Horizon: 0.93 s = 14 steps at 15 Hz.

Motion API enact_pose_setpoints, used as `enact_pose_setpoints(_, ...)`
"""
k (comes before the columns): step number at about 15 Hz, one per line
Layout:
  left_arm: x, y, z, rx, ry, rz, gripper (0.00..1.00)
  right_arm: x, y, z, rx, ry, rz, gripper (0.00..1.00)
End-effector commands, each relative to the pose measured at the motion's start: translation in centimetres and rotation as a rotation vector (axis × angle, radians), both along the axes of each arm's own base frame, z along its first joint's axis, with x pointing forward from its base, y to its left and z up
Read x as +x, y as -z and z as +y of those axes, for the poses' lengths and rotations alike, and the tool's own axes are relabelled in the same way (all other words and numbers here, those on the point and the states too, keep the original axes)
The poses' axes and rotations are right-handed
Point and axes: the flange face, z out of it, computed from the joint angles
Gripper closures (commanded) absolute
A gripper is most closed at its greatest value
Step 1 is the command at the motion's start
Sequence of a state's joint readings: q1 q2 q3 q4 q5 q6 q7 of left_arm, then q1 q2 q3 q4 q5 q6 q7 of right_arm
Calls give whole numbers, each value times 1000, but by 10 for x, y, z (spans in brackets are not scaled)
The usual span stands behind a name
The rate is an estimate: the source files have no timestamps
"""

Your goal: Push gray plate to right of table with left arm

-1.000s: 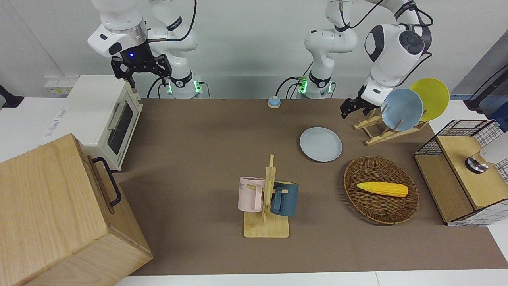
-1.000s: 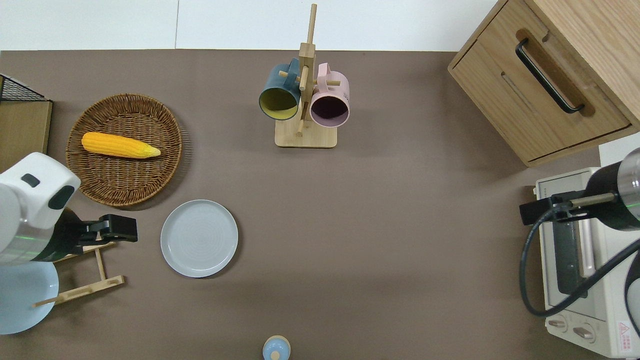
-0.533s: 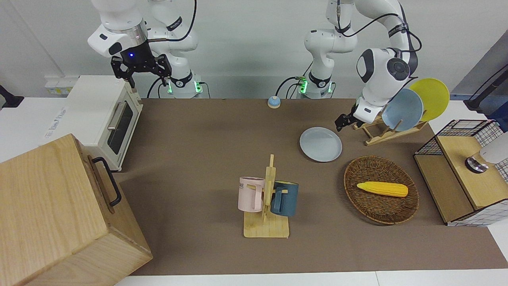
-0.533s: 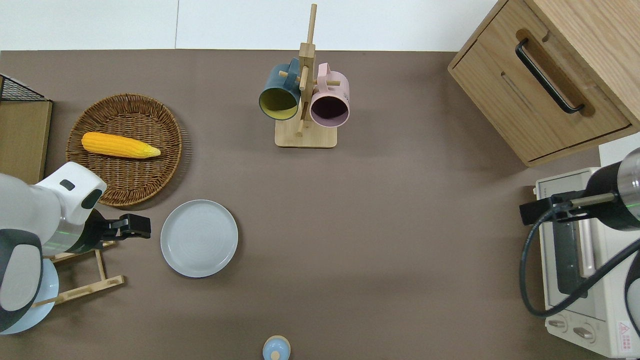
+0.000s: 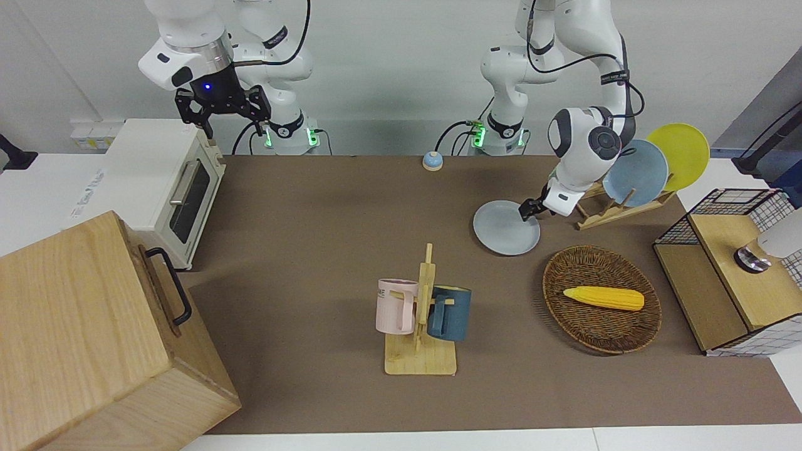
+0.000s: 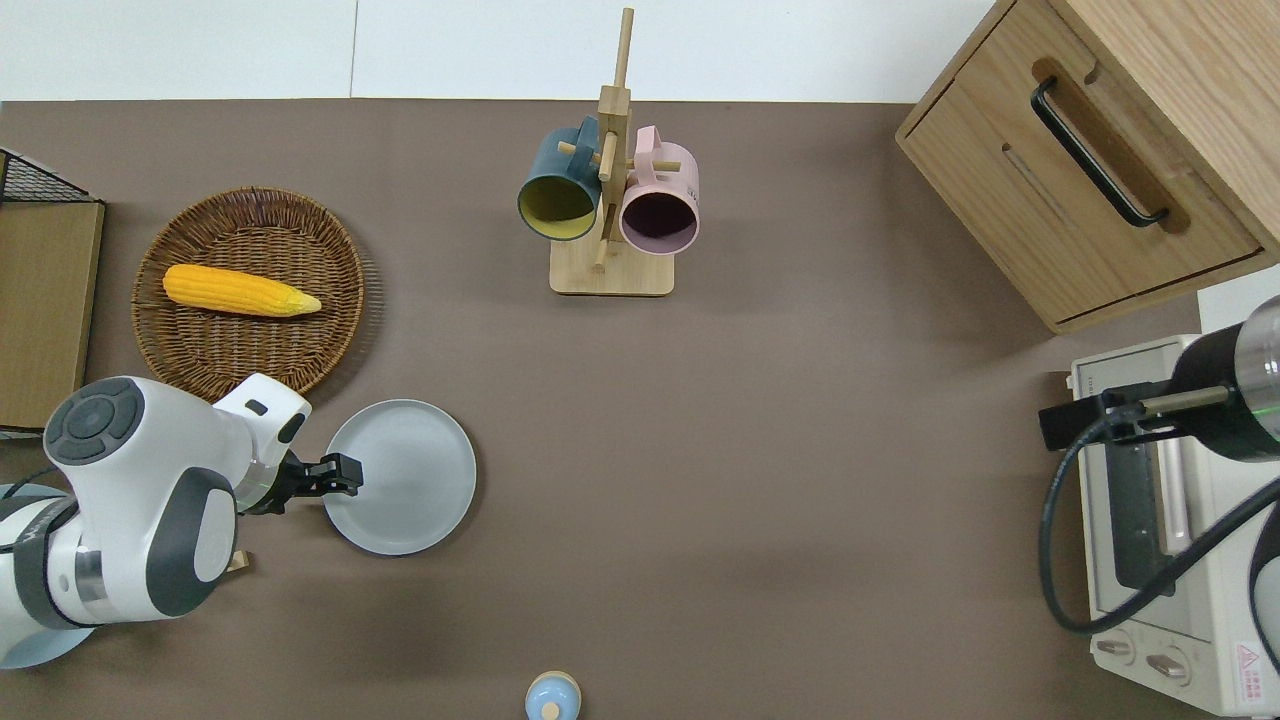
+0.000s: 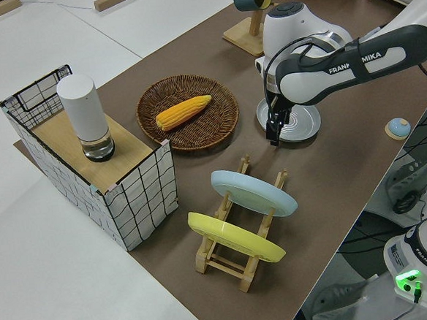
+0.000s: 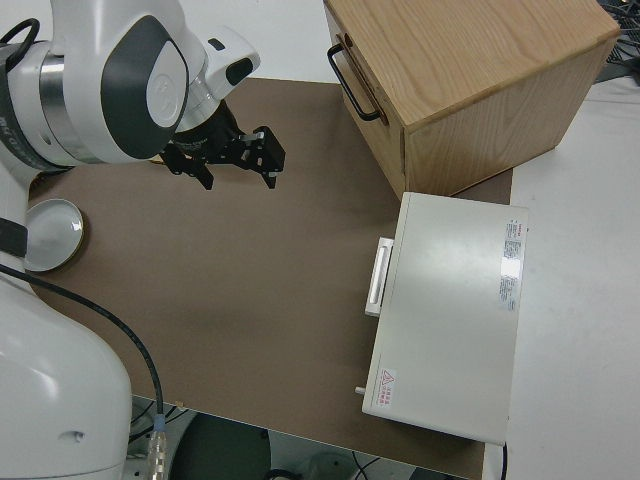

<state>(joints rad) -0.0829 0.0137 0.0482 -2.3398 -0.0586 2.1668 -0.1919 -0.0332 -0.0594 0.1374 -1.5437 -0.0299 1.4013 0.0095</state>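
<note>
The gray plate lies flat on the brown table, toward the left arm's end. My left gripper is low, its fingers still wide open with nothing held, and its tip is at the plate's rim on the side toward the left arm's end of the table. From overhead the tip overlaps the rim. Contact cannot be confirmed. The right arm is parked with its gripper open.
A wooden rack holding a sky-blue plate and a yellow plate stands beside the left arm. A wicker basket with corn sits farther from the robots than the gray plate. A mug tree, wooden cabinet, toaster oven and small blue knob are also here.
The left arm swung down from over the dish rack toward the gray plate, and its gripper now reaches the plate's rim. The plate has not shifted. The right arm stayed still.
</note>
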Motion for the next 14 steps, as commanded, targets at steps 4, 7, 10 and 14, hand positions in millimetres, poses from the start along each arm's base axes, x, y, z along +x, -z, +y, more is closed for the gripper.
enact_pose_setpoints(4,-1,17,2,1,15,-7,844,-4,-4,-3,-11,-2,4,5)
enact_pose_setpoints(7,1,20,0,0,20,-11,1000,-4,-4,-3,-12,-2,4,5)
enact_pose_setpoints(10,2,20,-9,-14,20,-11,1000,-4,-4,-3,-11,-2,4,5)
enact_pose_setpoints(14,1,20,-30,-52,20,-10,1000,-4,-4,-3,-11,-2,4,5)
